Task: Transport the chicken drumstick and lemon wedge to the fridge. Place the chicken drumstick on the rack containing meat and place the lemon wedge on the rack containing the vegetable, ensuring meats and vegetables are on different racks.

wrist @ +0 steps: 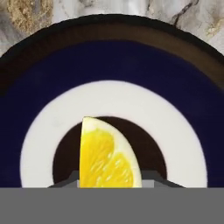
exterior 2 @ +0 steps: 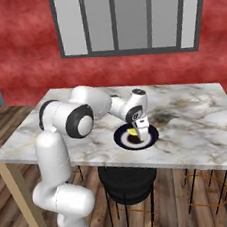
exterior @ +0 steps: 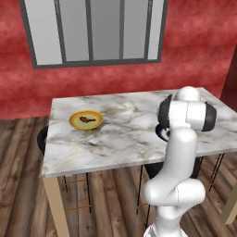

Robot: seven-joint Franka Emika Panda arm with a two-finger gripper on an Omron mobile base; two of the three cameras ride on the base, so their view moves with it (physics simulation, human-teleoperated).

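The bright yellow lemon wedge (wrist: 107,158), with a pale rind along its curved edge and a straight pulpy face, stands on the dark centre of a round plate (wrist: 113,65) ringed in navy blue and white with a black rim. In the hand view the wedge sits between the two dark finger tips, and the end effector (exterior 2: 137,130) is clamped on the lemon wedge, its jaws drawn together against the fruit. In the right base view the white arm reaches down over the plate, which lies close to the near edge of the white-and-grey marbled tabletop (exterior 2: 196,121), roughly midway along that edge. The chicken drumstick (exterior: 86,119), a small brown piece, lies on a round yellow plate (exterior: 86,120) toward the left side of the tabletop, well apart from the blue plate and a little in from the left edge. Between the two plates the marble surface is bare, and the right half of the tabletop in the right base view is likewise open up to its right edge. A black round stool (exterior 2: 126,184) stands under the near edge below the blue plate, on a wooden plank floor (exterior: 23,185). Behind the tabletop rises a red wall (exterior 2: 24,60) with a grey-framed window (exterior 2: 125,19).
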